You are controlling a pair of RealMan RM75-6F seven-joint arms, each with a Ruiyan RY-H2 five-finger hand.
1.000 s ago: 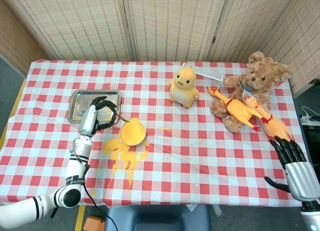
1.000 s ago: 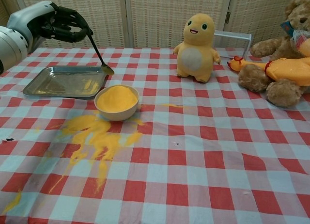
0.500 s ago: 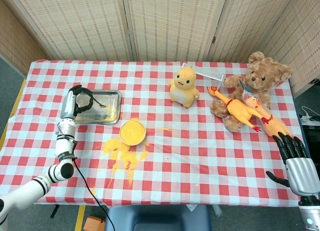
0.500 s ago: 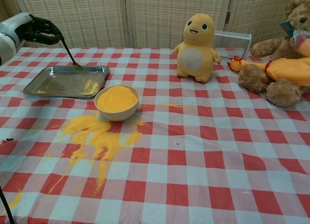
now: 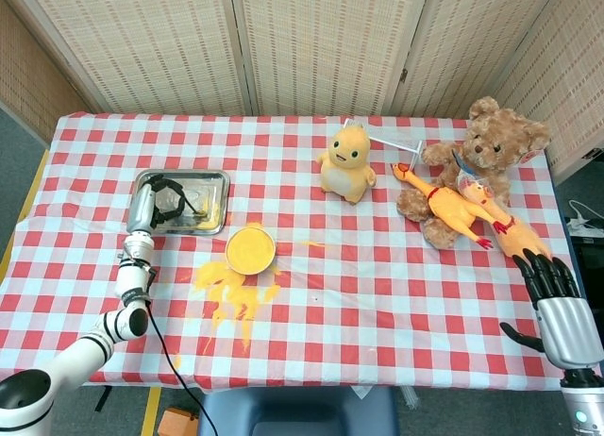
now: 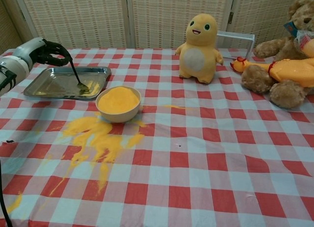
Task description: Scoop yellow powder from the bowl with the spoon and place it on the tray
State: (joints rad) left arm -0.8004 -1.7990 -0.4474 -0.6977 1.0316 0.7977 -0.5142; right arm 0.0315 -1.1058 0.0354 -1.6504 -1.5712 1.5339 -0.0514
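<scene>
Table (image 5: pixel 377 294) covered with a red and white checked cloth. Shiny tray (image 5: pixel 213 179) sitting flat right under the left hand (image 5: pixel 162 200). Bowl (image 5: pixel 250 250) of yellow powder just beside that hand, close to the tray. Big splash of spilled yellow powder (image 6: pixel 95 141) by the bowl, on the near side. Yellow toy (image 5: pixel 346 161), brown teddy bear (image 5: pixel 481 153) and rubber chicken (image 5: pixel 453 208) well apart from the left hand, nearer the right hand (image 5: pixel 557 309).
</scene>
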